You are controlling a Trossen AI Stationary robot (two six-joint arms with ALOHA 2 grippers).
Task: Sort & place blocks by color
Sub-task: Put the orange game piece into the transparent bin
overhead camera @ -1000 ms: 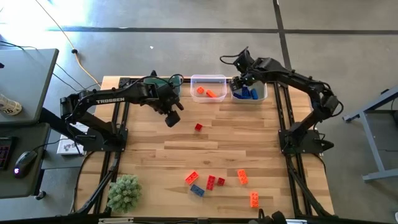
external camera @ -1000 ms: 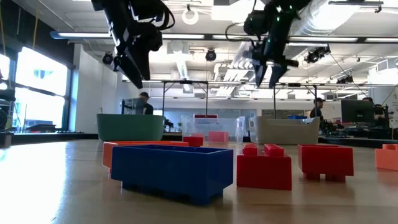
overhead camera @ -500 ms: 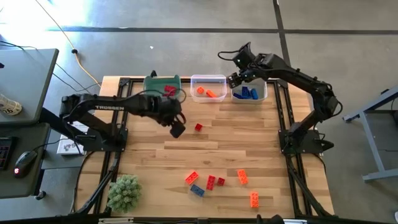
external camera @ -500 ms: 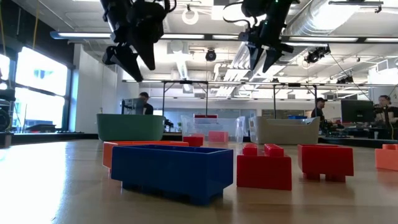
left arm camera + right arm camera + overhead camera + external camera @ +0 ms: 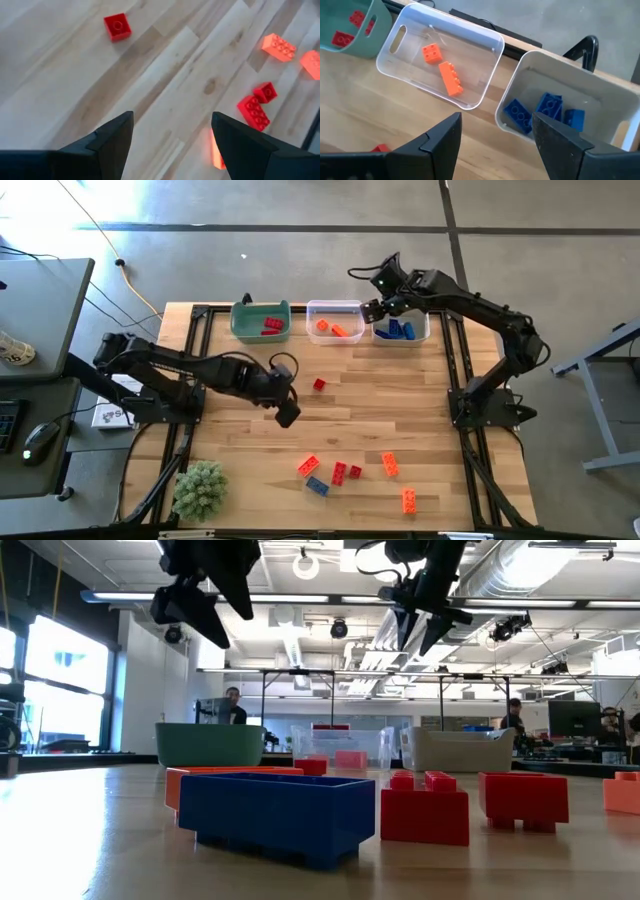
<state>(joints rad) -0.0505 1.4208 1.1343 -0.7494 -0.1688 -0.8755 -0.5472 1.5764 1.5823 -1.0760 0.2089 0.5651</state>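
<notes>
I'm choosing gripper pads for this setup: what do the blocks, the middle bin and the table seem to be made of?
Blocks: likely hard, glossy moulded plastic, judging by their studs and crisp edges. Middle bin: apparently clear, smooth plastic; the orange blocks inside show through its walls. Table: looks like light wooden planks with visible grain and seams; finish seems matte, though a coating can't be ruled out.
</notes>
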